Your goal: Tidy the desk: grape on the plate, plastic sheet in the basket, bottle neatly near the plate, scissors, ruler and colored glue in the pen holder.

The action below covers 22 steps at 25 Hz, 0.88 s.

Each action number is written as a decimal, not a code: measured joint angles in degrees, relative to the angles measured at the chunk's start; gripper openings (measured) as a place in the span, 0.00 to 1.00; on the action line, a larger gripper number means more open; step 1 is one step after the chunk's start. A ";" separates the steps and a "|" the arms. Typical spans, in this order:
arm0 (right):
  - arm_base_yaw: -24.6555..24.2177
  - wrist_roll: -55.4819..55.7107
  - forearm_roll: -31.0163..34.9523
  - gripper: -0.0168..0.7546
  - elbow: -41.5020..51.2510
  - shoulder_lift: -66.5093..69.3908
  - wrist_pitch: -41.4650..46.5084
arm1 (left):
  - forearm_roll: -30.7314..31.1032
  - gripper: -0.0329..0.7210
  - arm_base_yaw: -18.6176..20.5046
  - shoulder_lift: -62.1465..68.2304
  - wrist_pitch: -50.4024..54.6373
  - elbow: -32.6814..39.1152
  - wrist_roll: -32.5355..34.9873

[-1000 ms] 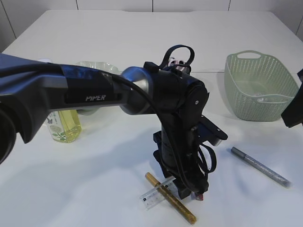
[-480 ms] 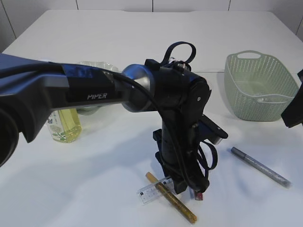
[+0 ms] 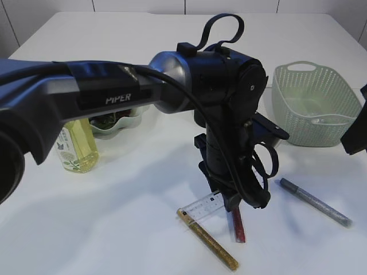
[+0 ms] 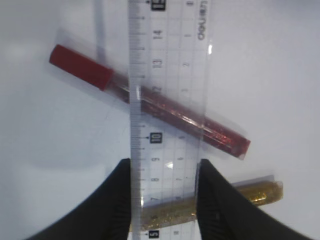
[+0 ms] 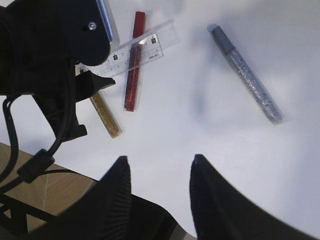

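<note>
My left gripper is shut on the clear ruler, its fingers pressing both long edges. The ruler slants up from the table under the gripper. Beneath it lie a red glue pen and a gold one; these are the red pen and the gold pen. A silver glue pen lies to the right. My right gripper hangs open and empty above the table's front edge. The bottle stands at the left, beside the plate. Pen holder and scissors are hidden.
A pale green basket stands at the back right. The left arm fills the middle and blocks what is behind it. Part of the right arm shows at the right edge.
The left gripper closed on the ruler and rose up and to the right, lifting the ruler's end off the table. The right arm has not moved.
</note>
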 joint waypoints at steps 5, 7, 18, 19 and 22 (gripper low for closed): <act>0.00 -0.03 0.00 0.44 0.00 0.00 0.00 | 0.00 0.42 0.00 0.00 0.05 0.00 -1.03; 0.00 -0.39 0.00 0.44 0.00 0.00 0.00 | 0.00 0.42 0.23 0.00 0.05 0.00 -1.91; 0.00 -1.78 0.08 0.44 0.00 0.00 0.00 | -0.29 0.42 3.54 -3.08 0.14 0.00 -5.18; 0.00 -1.88 0.08 0.44 0.00 0.00 0.00 | -0.29 0.42 3.59 -3.58 0.14 0.00 -5.29; 0.00 -1.99 0.13 0.44 -0.10 0.00 0.00 | -0.48 0.42 3.59 -5.46 0.14 2.57 -5.72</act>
